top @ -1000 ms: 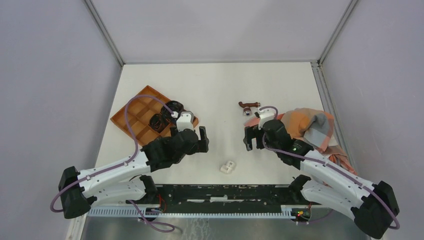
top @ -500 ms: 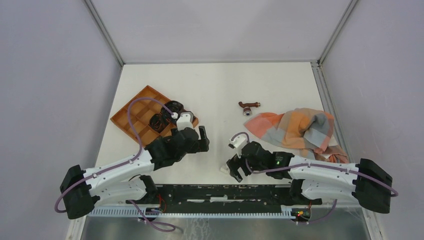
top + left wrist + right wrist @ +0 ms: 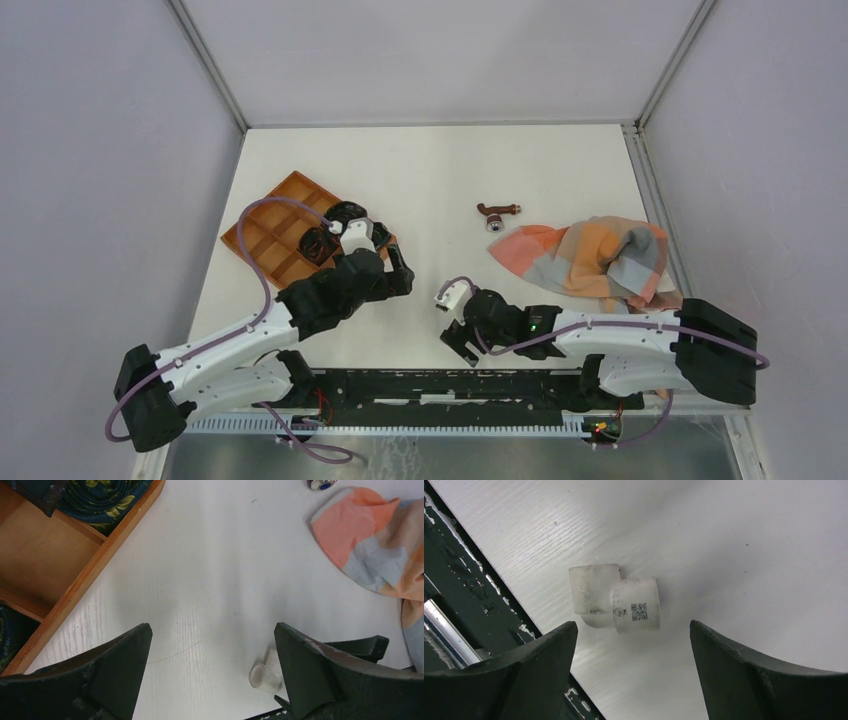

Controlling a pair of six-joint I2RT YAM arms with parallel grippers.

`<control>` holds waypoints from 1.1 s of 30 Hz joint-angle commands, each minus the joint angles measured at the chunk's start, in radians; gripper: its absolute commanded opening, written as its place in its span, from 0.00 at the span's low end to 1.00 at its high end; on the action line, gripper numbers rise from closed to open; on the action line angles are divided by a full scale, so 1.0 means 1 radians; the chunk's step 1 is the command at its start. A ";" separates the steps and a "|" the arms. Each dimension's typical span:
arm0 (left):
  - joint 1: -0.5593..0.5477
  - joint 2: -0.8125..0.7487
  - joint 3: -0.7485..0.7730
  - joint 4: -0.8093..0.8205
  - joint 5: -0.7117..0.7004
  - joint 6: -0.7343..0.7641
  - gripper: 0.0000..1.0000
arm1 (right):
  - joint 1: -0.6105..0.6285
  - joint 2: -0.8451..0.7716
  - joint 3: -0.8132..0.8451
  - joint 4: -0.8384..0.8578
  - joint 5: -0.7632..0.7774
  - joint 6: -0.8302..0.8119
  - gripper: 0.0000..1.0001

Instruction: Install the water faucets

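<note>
Seen from overhead, the water faucet (image 3: 497, 212) lay on the white table (image 3: 430, 170) at about 2 o'clock from centre. It was a small reddish-brown tap with its long axis running 9 to 3 and its round knob on the 6 o'clock side. It sat just off the 10 o'clock corner of a crumpled orange-and-grey cloth (image 3: 590, 255), and nothing gripped it.

The right pincer (image 3: 632, 630) hung low near the table's near edge, its two dark fingers spread wide. Between them lay a white elbow fitting (image 3: 616, 605), touching neither finger. In the wrist view the fitting's body lay 9 to 3, along the line on which the fingers would close, and it sat nearer the 9 o'clock finger. From this pincer the faucet lay toward 1 o'clock, well apart.

The left pincer (image 3: 212, 630) was also spread wide and held nothing. It hovered beside the orange-brown tray (image 3: 262, 238), with the faucet toward its 2 o'clock. By my judgement its tip was slightly the nearer to the faucet. The right arm looked set to take the fitting first.
</note>
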 commanded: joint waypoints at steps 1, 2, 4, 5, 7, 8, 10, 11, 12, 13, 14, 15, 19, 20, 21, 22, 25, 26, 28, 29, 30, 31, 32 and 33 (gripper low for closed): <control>0.057 0.001 -0.014 0.024 0.068 -0.014 1.00 | 0.004 0.064 0.048 0.079 -0.026 -0.101 0.88; 0.076 0.013 -0.006 0.016 0.086 -0.003 1.00 | 0.004 0.067 0.046 0.091 -0.035 -0.125 0.87; 0.128 0.044 0.011 -0.015 0.133 0.018 1.00 | 0.004 0.070 0.041 0.106 -0.028 -0.163 0.87; 0.157 0.053 0.015 -0.019 0.161 0.031 1.00 | 0.003 0.073 0.040 0.112 -0.028 -0.178 0.86; 0.197 0.057 0.013 -0.010 0.211 0.052 1.00 | 0.003 0.088 0.046 0.115 -0.033 -0.198 0.84; 0.213 0.052 0.010 0.002 0.228 0.058 1.00 | 0.003 0.102 0.050 0.117 -0.036 -0.200 0.81; 0.232 0.037 0.008 0.013 0.248 0.067 1.00 | 0.004 0.122 0.054 0.126 -0.050 -0.201 0.74; 0.239 0.034 0.008 0.015 0.253 0.070 1.00 | 0.004 0.129 0.050 0.134 -0.051 -0.193 0.72; 0.248 0.035 0.009 0.016 0.259 0.076 1.00 | 0.004 0.132 0.047 0.140 -0.052 -0.189 0.70; 0.257 0.043 0.015 0.011 0.265 0.083 1.00 | 0.004 0.132 0.045 0.143 -0.053 -0.187 0.70; 0.268 0.053 0.021 0.005 0.279 0.090 1.00 | 0.004 0.130 0.040 0.148 -0.054 -0.182 0.70; 0.280 0.066 0.031 0.001 0.295 0.100 1.00 | 0.004 0.124 0.034 0.155 -0.055 -0.180 0.69; 0.297 0.103 0.064 0.009 0.364 0.145 1.00 | 0.001 0.099 0.004 0.209 -0.045 -0.162 0.62; 0.298 0.112 0.071 0.014 0.386 0.154 1.00 | 0.000 0.097 0.001 0.219 -0.047 -0.156 0.57; 0.302 0.121 0.078 0.026 0.415 0.170 1.00 | -0.003 0.094 -0.003 0.232 -0.051 -0.150 0.53; 0.306 0.133 0.085 0.037 0.466 0.189 1.00 | -0.007 0.092 -0.008 0.242 -0.056 -0.141 0.51; 0.356 0.189 0.119 0.044 0.609 0.229 1.00 | -0.028 0.072 -0.028 0.276 -0.074 -0.121 0.45; 0.375 0.205 0.123 0.050 0.658 0.237 1.00 | -0.038 0.061 -0.037 0.287 -0.078 -0.118 0.44; 0.402 0.229 0.133 0.060 0.753 0.249 1.00 | -0.064 0.032 -0.060 0.307 -0.086 -0.107 0.43; 0.409 0.237 0.134 0.073 0.804 0.254 1.00 | -0.082 0.010 -0.074 0.322 -0.095 -0.100 0.42; 0.411 0.242 0.130 0.091 0.861 0.260 1.00 | -0.098 -0.008 -0.094 0.345 -0.108 -0.092 0.41; 0.411 0.247 0.121 0.122 0.932 0.264 1.00 | -0.121 -0.033 -0.114 0.374 -0.142 -0.086 0.39; 0.411 0.256 0.107 0.168 1.035 0.263 1.00 | -0.137 -0.054 -0.131 0.400 -0.167 -0.078 0.39; 0.411 0.266 0.089 0.216 1.121 0.246 1.00 | -0.156 -0.082 -0.155 0.434 -0.197 -0.064 0.39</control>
